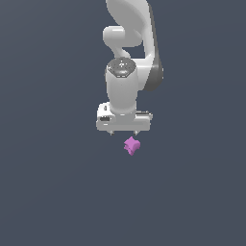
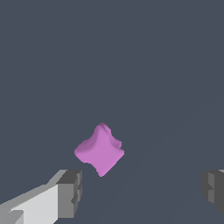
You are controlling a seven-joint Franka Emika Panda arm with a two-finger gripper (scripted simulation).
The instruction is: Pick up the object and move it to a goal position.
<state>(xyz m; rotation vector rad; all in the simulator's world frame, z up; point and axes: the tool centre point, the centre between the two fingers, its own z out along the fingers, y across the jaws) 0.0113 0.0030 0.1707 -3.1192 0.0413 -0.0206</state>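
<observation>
The object is a small magenta-pink angular piece (image 1: 131,145) on the dark grey floor, just in front of and slightly to the exterior view's right of the white gripper (image 1: 123,132). In the wrist view the piece (image 2: 100,150) lies ahead of the gripper (image 2: 142,192), closer to one grey fingertip (image 2: 70,192) than to the other (image 2: 213,189). The jaws stand wide apart and hold nothing. The gripper hovers above the floor and does not touch the piece.
The white arm (image 1: 129,57) rises behind the gripper toward the top of the exterior view. A plain dark grey floor (image 1: 57,192) fills everything around.
</observation>
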